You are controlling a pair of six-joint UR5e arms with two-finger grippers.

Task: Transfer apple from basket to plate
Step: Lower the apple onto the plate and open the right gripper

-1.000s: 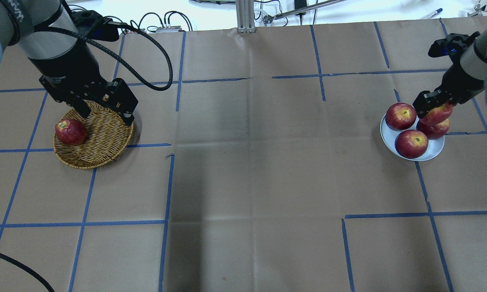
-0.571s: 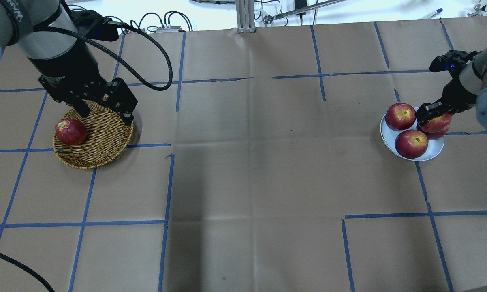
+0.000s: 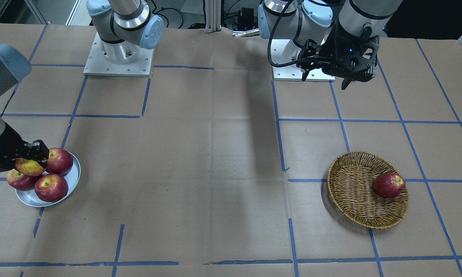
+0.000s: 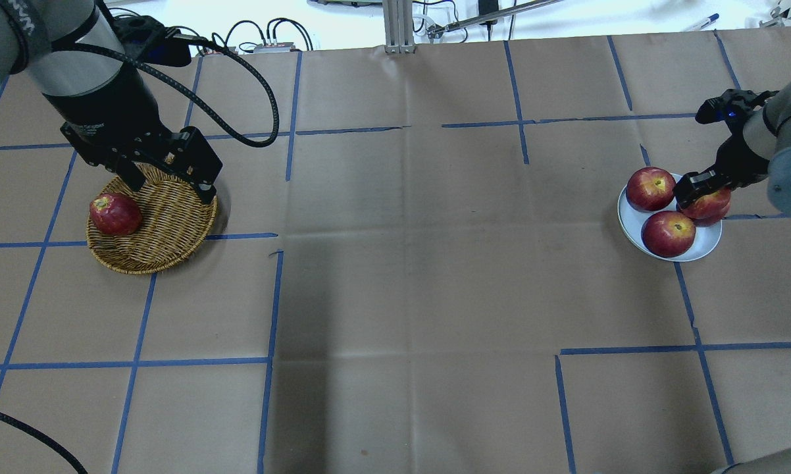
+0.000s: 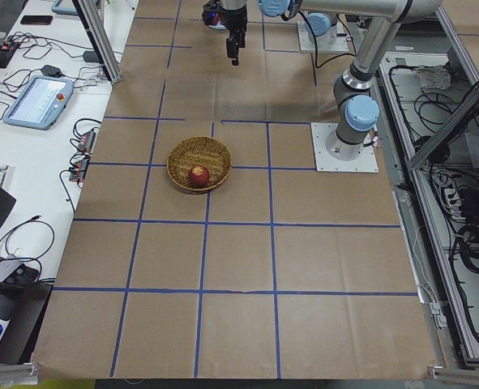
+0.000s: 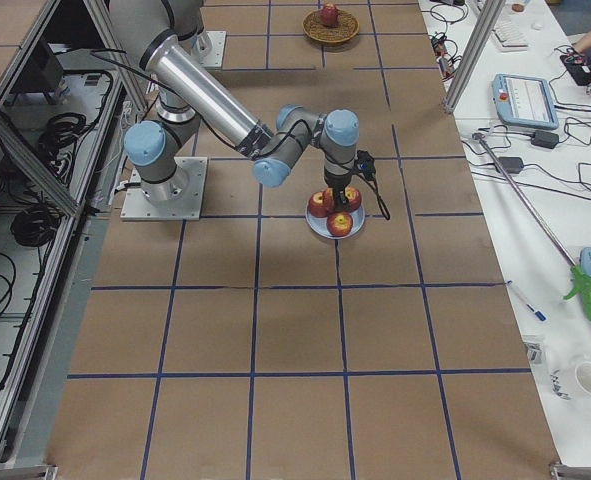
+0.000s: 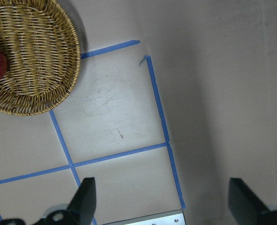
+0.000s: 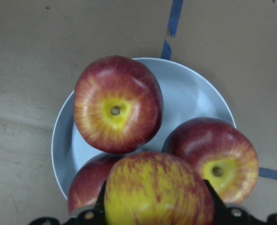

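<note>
Fingers (image 4: 688,186) of R gripper (image 8: 159,208) clamped on the apple (image 8: 157,187), held low over the plate (image 8: 194,93), right above one of 3 dark-red apples (image 8: 117,105) lying on it; can't tell if they touch. L gripper (image 7: 162,199) fingers spread wide, nothing between, raised, well apart from plate. Basket (image 4: 165,230) w/ 1 red apple (image 4: 114,214) sits at the counter (image 4: 402,263) end opposite the plate.

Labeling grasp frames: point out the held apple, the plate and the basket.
apple (image 8: 159,192): right wrist view, middle of its yellow-streaked side.
plate (image 8: 190,93): right wrist view, bare inner surface.
basket (image 3: 352,188): front-facing view, bare woven floor.
</note>
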